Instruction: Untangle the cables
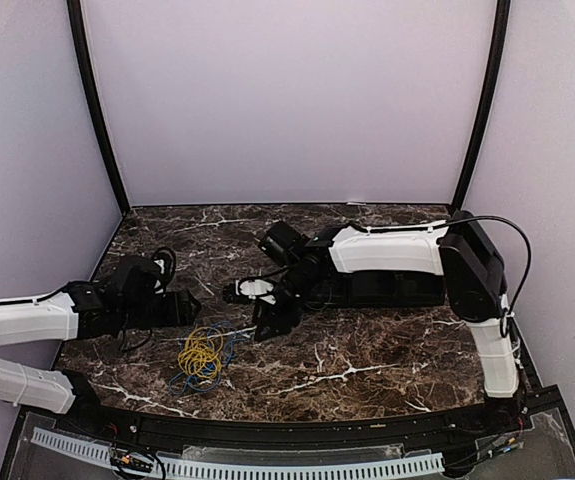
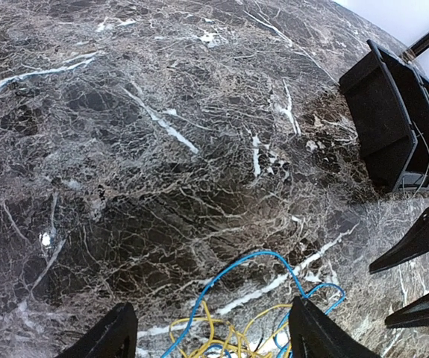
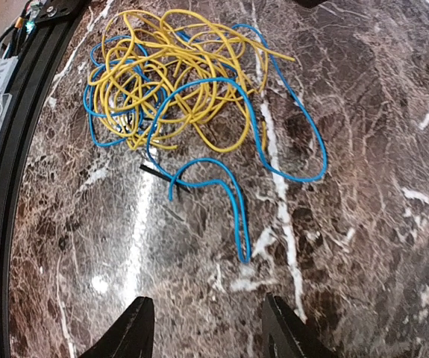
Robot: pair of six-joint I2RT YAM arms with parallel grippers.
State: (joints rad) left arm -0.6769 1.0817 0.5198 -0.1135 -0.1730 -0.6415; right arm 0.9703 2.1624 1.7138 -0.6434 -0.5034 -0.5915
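Two arms reach in low over the dark marble table [image 1: 367,360] from opposite sides, with the cables [image 1: 203,355] lying between them near the front edge. On the left, the left gripper [image 1: 189,306] hangs just behind the heap with its jaws spread wide and nothing in them. In its wrist view, the two fingers [image 2: 113,337] frame the far fringe of the heap [image 2: 233,339], where a blue loop arches out over bare stone, and black parts of the other arm [image 2: 393,127] crowd the right edge. At the centre, the overhead view shows only a small yellow-and-blue knot. The right wrist view opens it up: the yellow cable [image 3: 136,112] is coiled in many overlapping loops, while the blue cable [image 3: 238,216] threads through them and trails out in a long hooked end toward the camera. A short black tie [image 3: 157,173] lies against that blue end, a detail visible in neither of the other views. Right of the heap, the right gripper [image 1: 267,322] is also released, its fingers [image 3: 133,332] apart over bare marble just short of the blue end. A black rail [image 3: 13,171] runs beside the heap, close to its outer loops.
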